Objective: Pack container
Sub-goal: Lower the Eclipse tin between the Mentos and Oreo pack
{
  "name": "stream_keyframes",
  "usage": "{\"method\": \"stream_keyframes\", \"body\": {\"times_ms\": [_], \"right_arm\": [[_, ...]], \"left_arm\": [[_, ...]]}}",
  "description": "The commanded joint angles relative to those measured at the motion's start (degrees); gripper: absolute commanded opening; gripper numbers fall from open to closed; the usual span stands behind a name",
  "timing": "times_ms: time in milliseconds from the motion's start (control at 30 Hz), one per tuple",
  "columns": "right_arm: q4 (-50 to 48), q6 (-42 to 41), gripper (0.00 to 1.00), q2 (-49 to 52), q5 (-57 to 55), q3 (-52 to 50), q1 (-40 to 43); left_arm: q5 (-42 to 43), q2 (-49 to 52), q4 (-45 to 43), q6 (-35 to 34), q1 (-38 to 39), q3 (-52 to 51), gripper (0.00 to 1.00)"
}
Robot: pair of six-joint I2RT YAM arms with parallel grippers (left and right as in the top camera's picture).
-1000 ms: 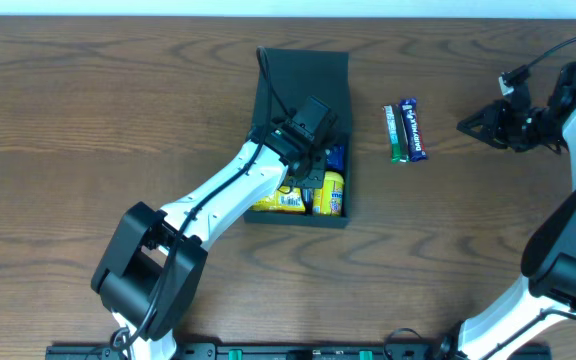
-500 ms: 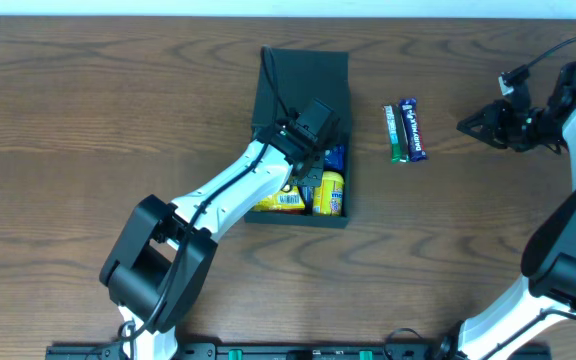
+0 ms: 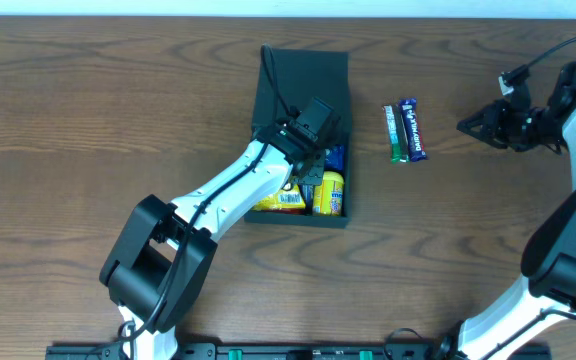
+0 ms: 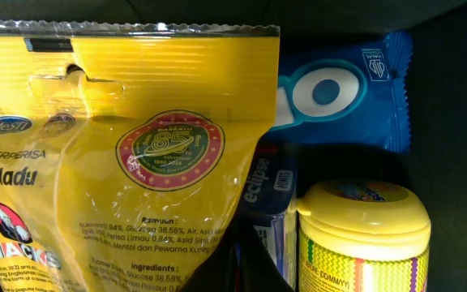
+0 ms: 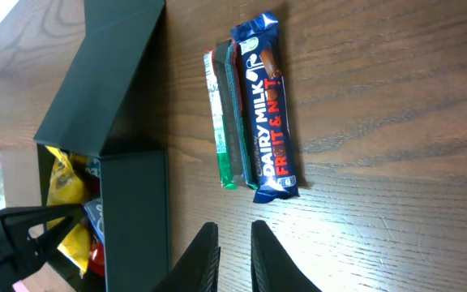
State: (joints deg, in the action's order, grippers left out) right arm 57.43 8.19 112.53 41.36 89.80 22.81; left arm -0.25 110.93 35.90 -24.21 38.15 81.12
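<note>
— What does the overhead show?

— I see the container (image 3: pixel 298 221) in the middle of the table (image 3: pixel 118 120), with its flap lid (image 3: pixel 303 80) open toward the far edge. My left gripper (image 3: pixel 310 170) is down inside it over the snacks with its jaws closed. I cannot tell whether it pinches anything. My right gripper (image 3: pixel 465 125) hangs well off to the right, above bare wood. Between it and the box lie a green bar (image 3: pixel 395 133) and a blue chocolate bar (image 3: pixel 412 130), touching side by side, near the container's right wall.

— And your left wrist?

— Only the contents, close up. There is a yellow pouch (image 4: pixel 136 162) on the left and a blue packet (image 4: pixel 339 93) at upper right. A dark gum pack (image 4: pixel 267 182) sits below the packet, and a yellow-lidded tub (image 4: pixel 363 219) is at lower right. My own fingers are not clear in this view.

— Right wrist?

— My fingers (image 5: pixel 270 259) show at the bottom edge, narrowly parted, with only wood between them. The two bars lie ahead of them. To their left are the container's dark wall and raised lid, with yellow packets showing inside.
</note>
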Motion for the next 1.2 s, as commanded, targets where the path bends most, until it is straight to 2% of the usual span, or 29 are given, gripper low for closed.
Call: {"method": "stream_keyframes", "body": {"times_ms": [0, 200, 1167], "right_arm": [[0.0, 1.11, 0.14, -1.38, 0.44, 0.09, -0.5], [-0.02, 1.16, 0.14, -1.38, 0.44, 0.09, -0.5], [-0.26, 1.31, 0.15, -1.38, 0.44, 0.09, -0.5]], "left_arm": [[-1.18, 1.57, -0.39, -0.48, -0.2, 1.86, 0.06], [1.38, 2.64, -2.16, -0.48, -0.2, 1.86, 0.06], [2.64, 5.62, -3.61, -2.82, -0.2, 1.99, 0.06]]}}
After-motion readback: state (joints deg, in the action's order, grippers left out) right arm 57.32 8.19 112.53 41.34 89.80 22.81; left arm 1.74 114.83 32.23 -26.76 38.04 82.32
